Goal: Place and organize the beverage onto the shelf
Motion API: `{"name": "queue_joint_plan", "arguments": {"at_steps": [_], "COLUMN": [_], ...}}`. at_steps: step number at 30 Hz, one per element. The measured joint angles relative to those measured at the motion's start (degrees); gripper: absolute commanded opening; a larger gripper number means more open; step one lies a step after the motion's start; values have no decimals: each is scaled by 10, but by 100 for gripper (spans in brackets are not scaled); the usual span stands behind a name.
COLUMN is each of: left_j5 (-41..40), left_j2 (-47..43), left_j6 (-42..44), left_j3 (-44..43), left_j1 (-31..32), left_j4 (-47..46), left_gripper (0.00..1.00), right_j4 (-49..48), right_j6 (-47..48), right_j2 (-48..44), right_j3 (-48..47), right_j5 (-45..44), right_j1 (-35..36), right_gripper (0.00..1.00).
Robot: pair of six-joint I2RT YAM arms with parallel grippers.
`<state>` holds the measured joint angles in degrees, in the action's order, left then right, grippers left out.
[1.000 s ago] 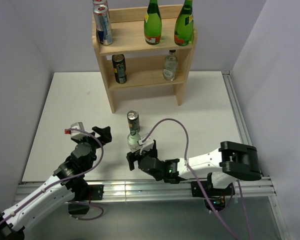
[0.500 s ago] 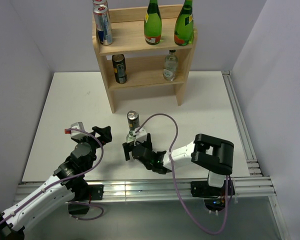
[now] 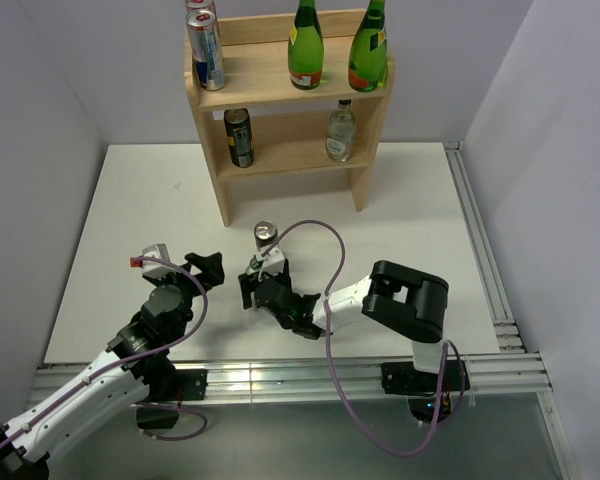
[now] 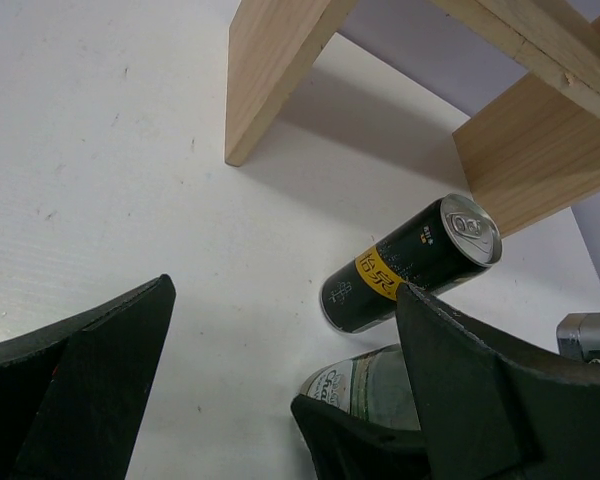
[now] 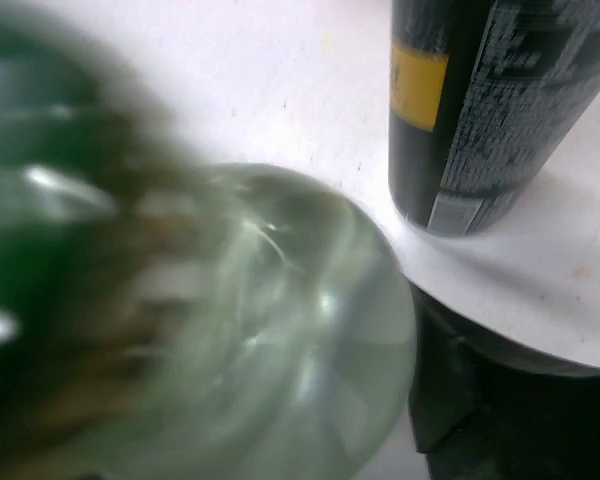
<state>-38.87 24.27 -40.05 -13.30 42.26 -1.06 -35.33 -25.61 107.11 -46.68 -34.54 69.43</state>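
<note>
Blurred bottle, cropped can
Close up, the clear bottle (image 5: 230,330) is a blurred smear; the black can (image 5: 490,110) beside it is cut off by the top edge.

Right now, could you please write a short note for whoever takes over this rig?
Left gripper: open, empty, above the white table, left of the drinks.
Right gripper: jaws either side of the small clear glass bottle on the table; grip unconfirmed.
Black can with yellow band stands just behind it.
Done: pale wooden two-tier shelf holds two silver-blue cans, two green bottles, one black can, one clear bottle.
Left: shelve the bottle, then the can.
</note>
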Motion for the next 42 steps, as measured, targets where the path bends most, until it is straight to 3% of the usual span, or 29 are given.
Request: {"name": "queue_joint_plan", "arguments": {"at_steps": [1, 3, 7, 16, 23, 29, 36, 42], "left_j5": [0, 0, 0, 0, 0, 0, 0, 0], "left_j2": [0, 2, 3, 5, 8, 9, 12, 12], "left_j6": [0, 0, 0, 2, 2, 2, 2, 2], "left_j3": [0, 0, 0, 0, 0, 0, 0, 0], "left_j1": [0, 0, 0, 0, 0, 0, 0, 0], "left_j4": [0, 0, 0, 0, 0, 0, -1, -1], "left_gripper": [99, 99, 99, 99, 99, 99, 99, 99], "right_j4": [-2, -14, -13, 45, 203, 240, 269, 287], "right_j6": [-1, 4, 6, -3, 5, 52, 120, 166], "right_j2": [3, 7, 15, -25, -189, -304, -295, -219], "right_j3": [-2, -5, -14, 2, 49, 29, -71, -208], "right_j5": [-1, -7, -5, -2, -45, -54, -16, 21], "right_j1": [-2, -5, -7, -6, 5, -36, -154, -224], "right_gripper": [59, 47, 6, 0, 0, 0, 0, 0]}}
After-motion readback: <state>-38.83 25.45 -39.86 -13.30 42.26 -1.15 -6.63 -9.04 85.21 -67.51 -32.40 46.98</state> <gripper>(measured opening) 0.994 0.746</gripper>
